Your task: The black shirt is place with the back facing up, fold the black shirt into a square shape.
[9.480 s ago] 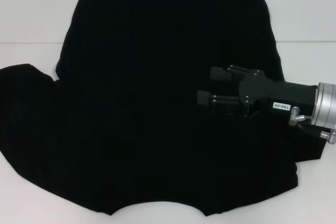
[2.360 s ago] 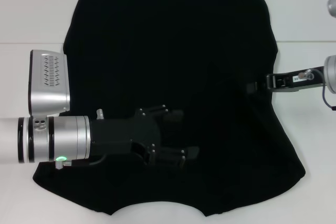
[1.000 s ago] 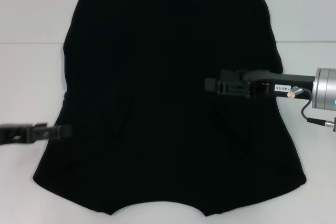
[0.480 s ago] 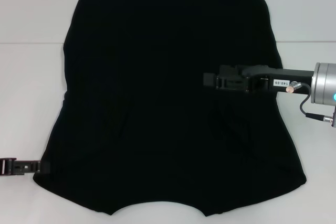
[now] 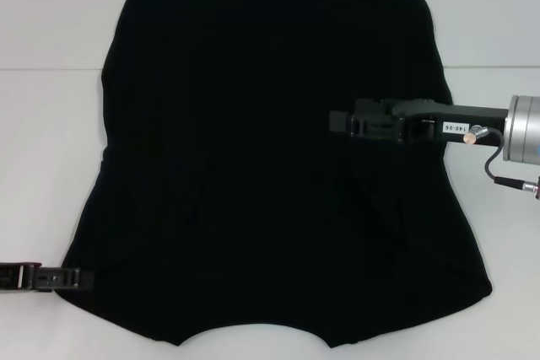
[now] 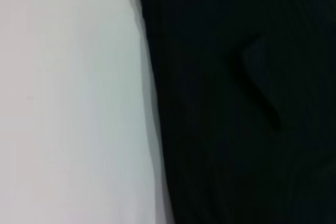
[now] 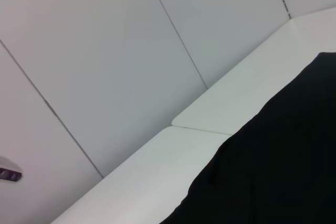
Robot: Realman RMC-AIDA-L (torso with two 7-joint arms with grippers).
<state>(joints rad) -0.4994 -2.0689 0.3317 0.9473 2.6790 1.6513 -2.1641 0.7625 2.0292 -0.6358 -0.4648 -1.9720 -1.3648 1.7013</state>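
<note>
- Head view, left gripper [image 5: 74, 277]: enters from the 9 o'clock edge, low down, its tip at the shirt's near left corner. Seen edge-on as a thin bar; whether the fingers are apart or closed on cloth I cannot tell.
- Right gripper [image 5: 339, 121]: reaches in from 3 o'clock, above the shirt's right half, tip pointing toward 9 o'clock. Also edge-on; fingers apart.
- Black shirt [image 5: 253, 124]: lies flat on the white table [image 5: 51, 124], long axis running 12 to 6 o'clock. No sleeve projects on either side, so both appear folded inward. The 6 o'clock edge has a shallow curved notch.
- Left wrist view: the shirt's side edge [image 6: 149, 98] lies flat against the table surface, with one crease in the cloth.
- Judgement: what remains looks like a lengthwise fold, 6 o'clock edge carried toward 12.
- Governing relation: the left gripper stands at its near corner; the matching right corner lies toward 5 o'clock of the right gripper, well apart.
</note>
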